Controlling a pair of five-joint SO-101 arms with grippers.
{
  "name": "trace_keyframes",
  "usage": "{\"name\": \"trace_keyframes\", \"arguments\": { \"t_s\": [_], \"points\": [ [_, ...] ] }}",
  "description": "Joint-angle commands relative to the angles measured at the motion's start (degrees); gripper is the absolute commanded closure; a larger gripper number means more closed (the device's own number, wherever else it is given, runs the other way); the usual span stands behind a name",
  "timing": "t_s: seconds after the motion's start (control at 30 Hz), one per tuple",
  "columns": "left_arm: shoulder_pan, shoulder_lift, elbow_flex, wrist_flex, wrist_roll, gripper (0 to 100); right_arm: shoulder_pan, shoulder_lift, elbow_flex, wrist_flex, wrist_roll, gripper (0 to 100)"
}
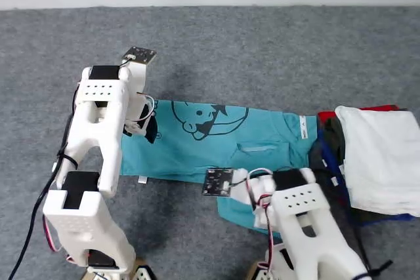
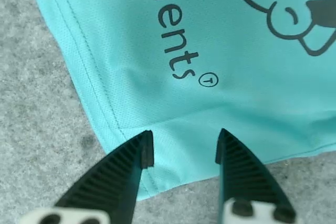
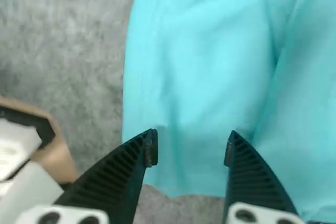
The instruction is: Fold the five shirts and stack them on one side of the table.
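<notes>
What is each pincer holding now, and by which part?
Nothing is held. The left pincer stands open over a hem corner of the teal shirt; the right pincer stands open over another edge of it.

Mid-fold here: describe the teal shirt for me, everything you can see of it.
The teal shirt is thin knit with a dark cartoon print, lettering and a stitched hem. It lies folded lengthwise on the grey table, collar end beside the pile of shirts. The open left claw and right claw hang over its edges.

The white shirt (image 1: 380,159) hides most of the stack (image 1: 330,152) beneath.
</notes>
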Motion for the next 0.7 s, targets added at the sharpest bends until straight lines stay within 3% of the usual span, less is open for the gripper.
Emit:
{"name": "trace_keyframes", "arguments": {
  "t_s": [0.0,0.27,0.67],
  "points": [
    [0.2,-3.1,-0.2,-0.4,-0.7,80,-5.0,0.2,-2.3,0.2,-4.6,78.6],
    [0.2,-3.1,-0.2,-0.4,-0.7,80,-10.7,0.3,-1.7,1.0,-9.0,78.8],
    [0.3,-3.1,-0.1,-0.4,-0.7,80,-11.1,0.3,5.5,-3.8,-9.0,78.6]
  ]
}}
